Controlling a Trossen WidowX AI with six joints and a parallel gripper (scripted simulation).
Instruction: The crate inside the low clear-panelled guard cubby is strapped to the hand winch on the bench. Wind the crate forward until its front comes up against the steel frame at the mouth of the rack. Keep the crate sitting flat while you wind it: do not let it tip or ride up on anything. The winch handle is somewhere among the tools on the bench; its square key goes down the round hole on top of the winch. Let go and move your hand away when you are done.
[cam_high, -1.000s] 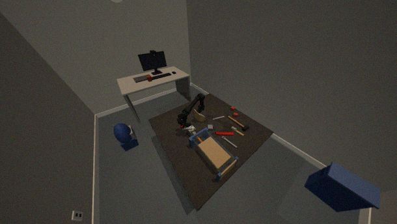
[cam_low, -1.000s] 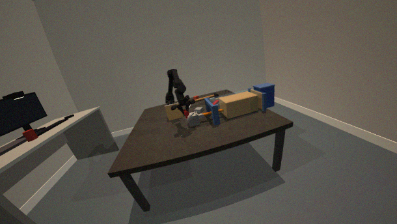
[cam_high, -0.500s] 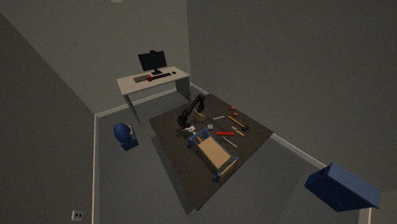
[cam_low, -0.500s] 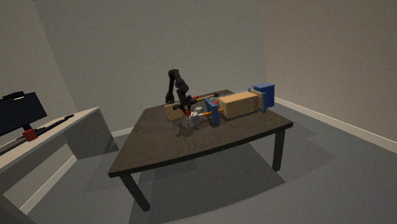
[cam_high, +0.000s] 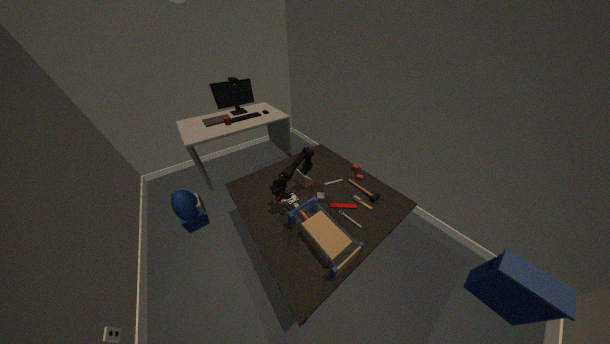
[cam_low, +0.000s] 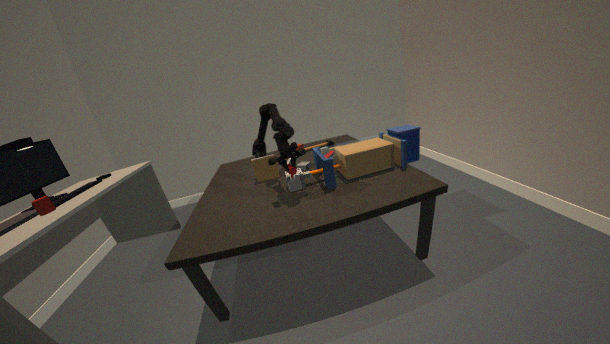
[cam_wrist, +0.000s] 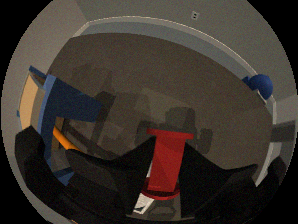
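Center-left in the top view, the claw (cam_high: 281, 198) (cam_low: 291, 167) (cam_wrist: 166, 141) is closed on the red grip of the winch handle (cam_low: 292, 171) (cam_wrist: 169, 162), above the white winch (cam_high: 293, 200) (cam_low: 295, 180) on the desk (cam_high: 260, 220) (cam_low: 250, 215) (cam_wrist: 135, 65). Rightward, an orange strap (cam_high: 304, 215) (cam_low: 318, 171) (cam_wrist: 64, 138) leads past a blue frame (cam_high: 291, 220) (cam_low: 331, 172) (cam_wrist: 47, 112) to the tan crate (cam_high: 327, 235) (cam_low: 367, 157), sitting flat at lower center.

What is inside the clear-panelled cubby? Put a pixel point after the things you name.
The tan crate (cam_high: 327, 235) (cam_low: 367, 157), with the orange strap (cam_high: 303, 214) (cam_low: 318, 171) running toward it from the winch side. The crate's body covers whatever lies beneath it.
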